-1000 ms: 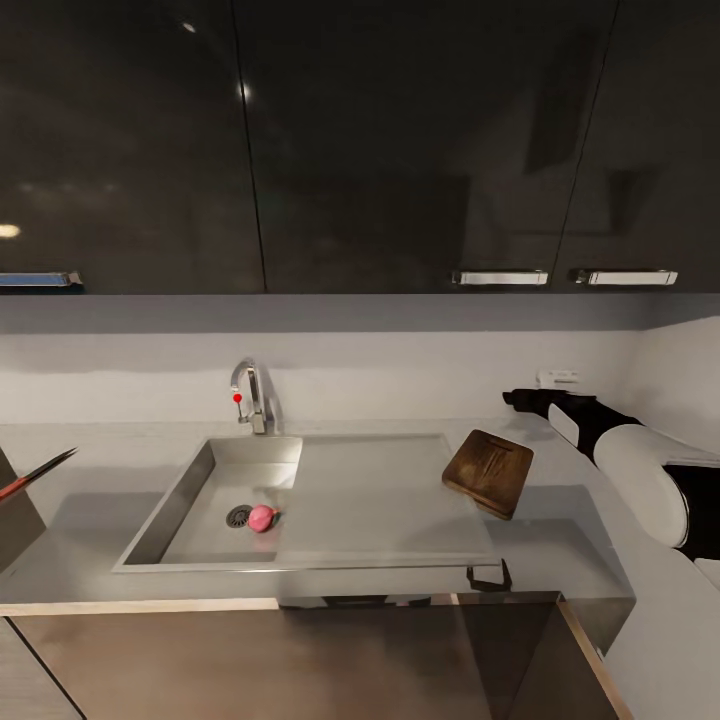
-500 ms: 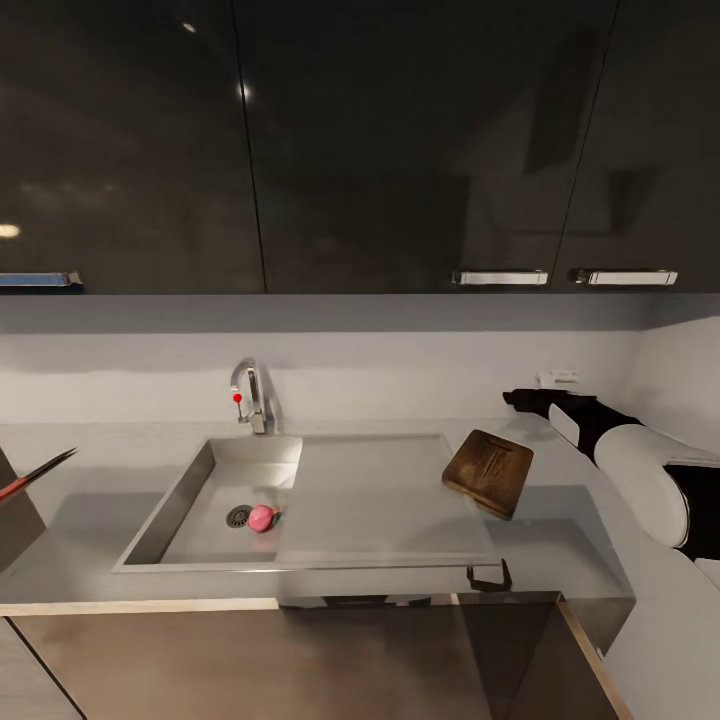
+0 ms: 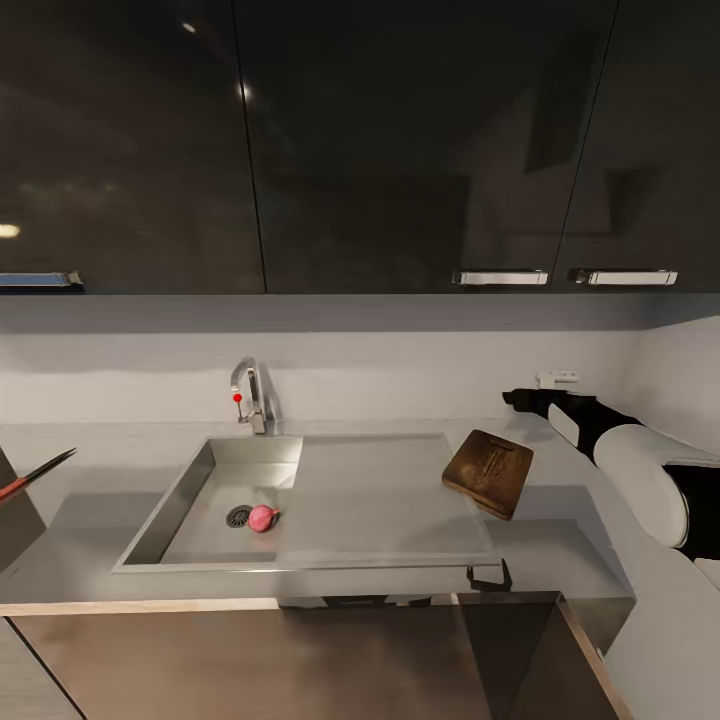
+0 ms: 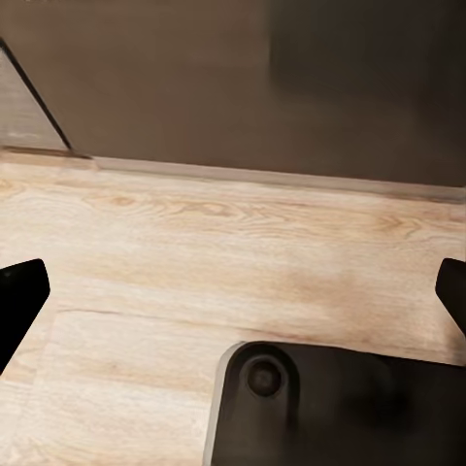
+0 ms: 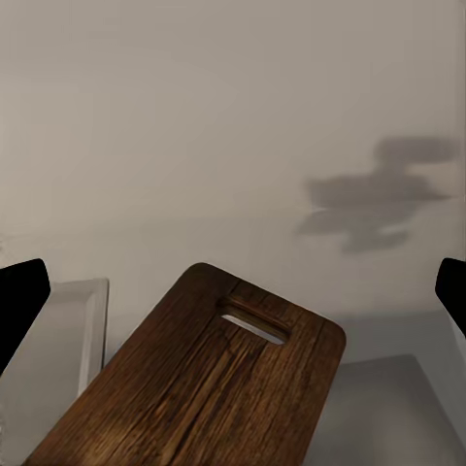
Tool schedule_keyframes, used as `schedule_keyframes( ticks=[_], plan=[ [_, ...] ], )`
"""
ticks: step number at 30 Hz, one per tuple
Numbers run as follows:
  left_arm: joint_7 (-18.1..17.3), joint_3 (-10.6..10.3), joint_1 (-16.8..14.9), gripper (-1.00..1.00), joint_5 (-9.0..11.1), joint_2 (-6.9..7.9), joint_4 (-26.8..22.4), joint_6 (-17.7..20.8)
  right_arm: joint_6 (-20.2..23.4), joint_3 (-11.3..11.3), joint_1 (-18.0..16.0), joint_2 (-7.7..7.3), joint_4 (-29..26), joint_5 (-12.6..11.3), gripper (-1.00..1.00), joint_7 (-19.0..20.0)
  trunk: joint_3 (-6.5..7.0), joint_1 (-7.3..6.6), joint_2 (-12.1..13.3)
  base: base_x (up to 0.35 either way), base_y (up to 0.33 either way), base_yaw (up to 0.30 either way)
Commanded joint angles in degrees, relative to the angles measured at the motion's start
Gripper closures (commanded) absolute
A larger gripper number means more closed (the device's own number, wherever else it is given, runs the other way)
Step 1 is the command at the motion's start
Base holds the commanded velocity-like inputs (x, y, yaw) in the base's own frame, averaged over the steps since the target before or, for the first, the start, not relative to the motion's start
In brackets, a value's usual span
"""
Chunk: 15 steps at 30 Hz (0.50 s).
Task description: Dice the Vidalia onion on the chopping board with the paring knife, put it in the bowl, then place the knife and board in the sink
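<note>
Facing the kitchen run, I see dark glossy upper cabinets [image 3: 350, 140] above the grey countertop [image 3: 90, 470]. The sink [image 3: 185, 495] is set into it, with its flat drainboard [image 3: 380, 500] to the right and the chrome faucet [image 3: 252, 395] behind the basin. My right arm [image 3: 640, 480] reaches in from the right side. The chopping board [image 3: 488, 472] rests across the drainboard's right edge and the countertop; in the right wrist view the chopping board [image 5: 204, 379] lies between the dark fingertips [image 5: 21, 301], slot handle outward. The right gripper is open, not clenched on it. In the left wrist view the fingertips [image 4: 19, 296] stand wide apart over a wooden floor [image 4: 233, 252]. The paring knife [image 3: 35, 472] points in at the left edge. The Vidalia onion [image 3: 261, 517] rests in the basin, just beside the drain [image 3: 238, 516].
</note>
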Motion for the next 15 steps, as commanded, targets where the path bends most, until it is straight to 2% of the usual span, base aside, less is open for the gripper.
schedule_keyframes(
  ticks=[1,8,13,15],
  plan=[
    [0.00,0.28,0.04,-1.00,-0.12,-0.12,-0.18,-0.04,0.28,0.06,-0.01,-0.04,-0.07,-0.02,-1.00,0.19,-0.03,0.03,-0.05,0.000,0.000,0.000],
    [-0.05,0.25,0.04,-1.00,-0.11,-0.12,-0.12,-0.04,0.44,0.05,0.16,-0.08,0.01,-0.02,-1.00,0.11,-0.03,0.03,-0.05,0.000,0.000,0.000],
    [-0.05,0.25,0.04,-1.00,-0.11,-0.11,0.05,-0.04,0.52,0.06,4.88,0.03,-0.05,-0.02,-1.00,-0.02,-0.03,0.03,-0.05,0.000,0.000,0.000],
    [-0.05,0.25,0.04,-1.00,-0.11,-0.11,0.07,-0.04,0.57,0.05,5.41,0.00,-0.06,-0.02,-1.00,-0.04,-0.03,0.03,-0.05,0.000,0.000,0.000]
  ],
)
